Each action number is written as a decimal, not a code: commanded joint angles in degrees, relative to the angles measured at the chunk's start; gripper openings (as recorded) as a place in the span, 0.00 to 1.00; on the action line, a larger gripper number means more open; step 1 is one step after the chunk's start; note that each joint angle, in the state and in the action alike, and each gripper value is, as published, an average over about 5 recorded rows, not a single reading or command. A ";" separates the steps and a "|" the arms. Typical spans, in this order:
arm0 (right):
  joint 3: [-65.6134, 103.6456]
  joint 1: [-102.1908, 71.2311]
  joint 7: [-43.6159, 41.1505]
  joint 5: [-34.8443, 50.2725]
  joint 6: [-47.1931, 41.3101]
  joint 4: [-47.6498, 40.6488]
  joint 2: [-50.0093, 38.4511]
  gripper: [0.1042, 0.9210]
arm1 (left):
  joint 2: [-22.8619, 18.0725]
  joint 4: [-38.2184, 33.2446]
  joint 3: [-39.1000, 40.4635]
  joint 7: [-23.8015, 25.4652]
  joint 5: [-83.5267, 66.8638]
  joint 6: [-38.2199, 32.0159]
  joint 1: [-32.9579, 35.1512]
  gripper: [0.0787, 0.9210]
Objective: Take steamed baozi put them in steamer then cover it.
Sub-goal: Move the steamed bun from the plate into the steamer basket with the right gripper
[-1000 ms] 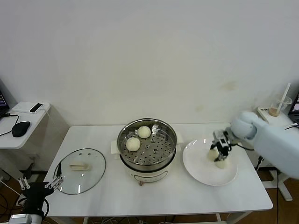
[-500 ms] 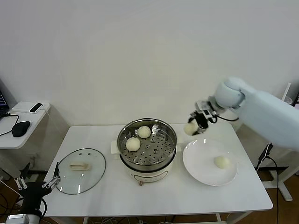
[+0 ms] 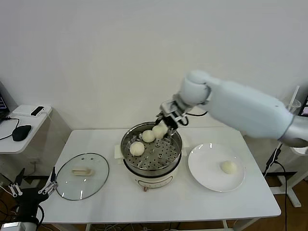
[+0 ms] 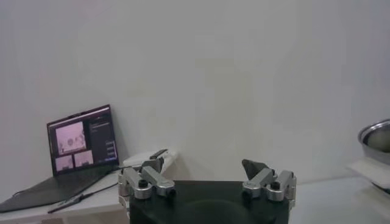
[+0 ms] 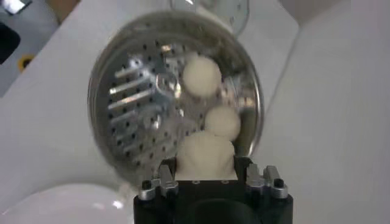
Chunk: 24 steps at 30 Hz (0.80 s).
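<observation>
Over the steamer [image 3: 152, 153] my right pincer [image 3: 163, 126] hangs above the far right part of the tray, clenched on a bun [image 3: 160, 131]. From the right wrist the held bun [image 5: 204, 157] sits between the fingers [image 5: 159, 182], with the perforated tray [image 5: 140, 115] below it. Two buns already lie in the steamer: one near the front left [image 3: 137, 148], the other behind it [image 3: 147, 136], just beside the held one as seen from the head. A fourth bun [image 3: 229, 167] lies alone on the white plate [image 3: 204, 168], to the right of the steamer on the worktop [image 3: 106, 202].

The lid [image 3: 82, 176] lies flat on the worktop to the steamer's left, handle up, apart from the pot.

My left pincer [image 3: 32, 188] is parked high, off the worktop's near left corner, released, its fingers [image 4: 146, 181] spread wide and grasping nothing. Beyond it, in the left wrist view, a laptop [image 4: 76, 155] stands open on a side table [image 3: 19, 126], where a mouse [image 3: 21, 132] also rests.
</observation>
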 commanded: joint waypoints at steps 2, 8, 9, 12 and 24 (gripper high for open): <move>-10.25 -0.07 1.97 -1.97 7.36 1.72 7.00 0.60 | -0.28 0.07 -0.25 0.03 -0.12 -0.03 -0.18 0.88; -12.66 -1.22 1.43 -5.76 10.64 3.18 6.42 0.60 | -0.51 -0.15 -0.34 0.02 -0.25 -0.01 -0.42 0.88; -12.86 -1.32 1.22 -6.66 11.22 3.19 6.37 0.60 | -0.58 -0.22 -0.37 0.02 -0.27 0.00 -0.42 0.88; -13.25 -1.77 1.00 -8.75 12.89 2.73 6.36 0.60 | -0.86 -0.43 -0.37 0.03 -0.28 -0.01 -0.34 0.88; -13.02 -3.15 1.20 -10.65 15.24 1.75 6.44 0.60 | -1.03 -0.47 -0.50 0.02 -0.32 -0.08 -0.17 0.88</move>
